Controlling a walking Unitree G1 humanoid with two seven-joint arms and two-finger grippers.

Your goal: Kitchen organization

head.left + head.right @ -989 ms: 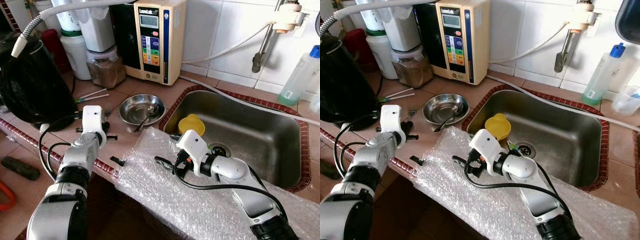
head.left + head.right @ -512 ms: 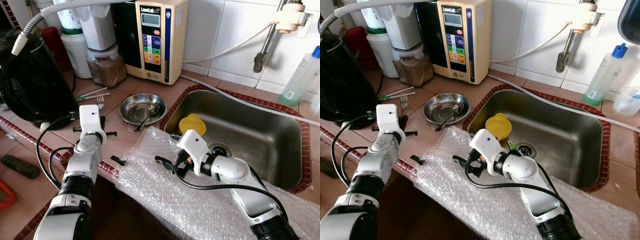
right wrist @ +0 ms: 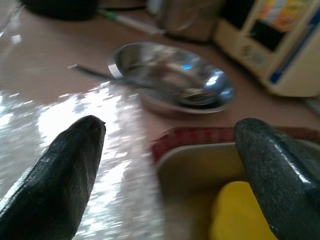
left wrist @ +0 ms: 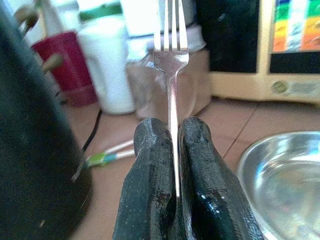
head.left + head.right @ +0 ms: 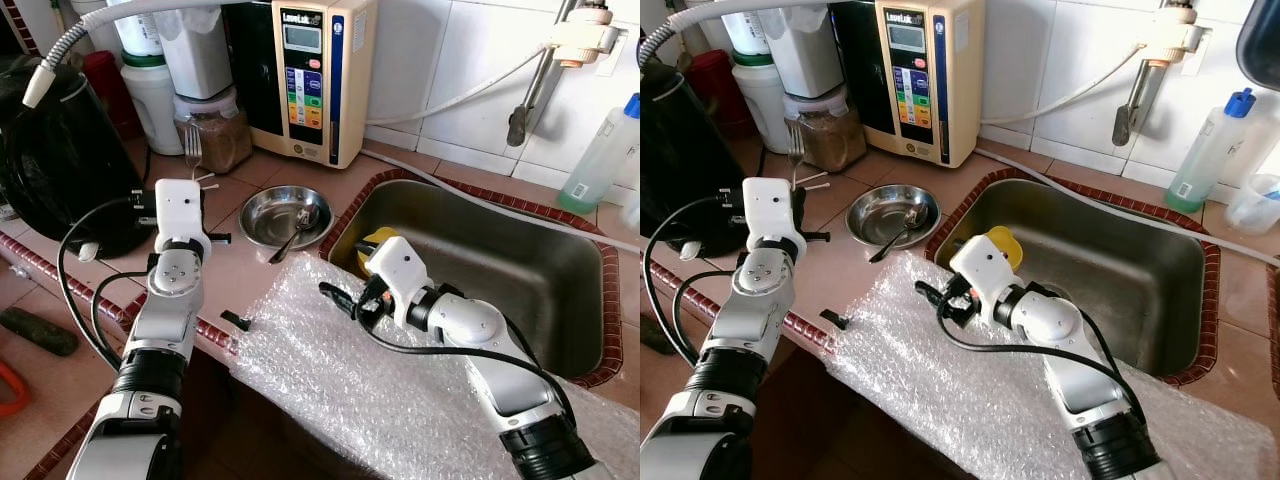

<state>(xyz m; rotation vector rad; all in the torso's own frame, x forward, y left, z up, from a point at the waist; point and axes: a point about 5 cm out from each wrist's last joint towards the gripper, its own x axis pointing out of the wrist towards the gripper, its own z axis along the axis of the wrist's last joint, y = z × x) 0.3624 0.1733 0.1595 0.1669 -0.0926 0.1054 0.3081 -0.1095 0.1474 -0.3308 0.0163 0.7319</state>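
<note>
The left claw (image 4: 172, 165) is clenched on the handle of a silver metal fork (image 4: 171, 47), held upright with tines up above the terracotta-tiled desk (image 5: 250, 270), in front of a jar of brown powder (image 5: 212, 135). The right claw (image 3: 170, 150), fingers spread wide and released, hovers over the clear bubble-wrap sheet (image 5: 350, 370) at the corner of the stainless steel sink (image 5: 500, 270), just beside a yellow plastic cup (image 5: 1002, 245). A round steel bowl (image 5: 285, 215) holding a spoon (image 5: 298, 228) lies between the two arms.
</note>
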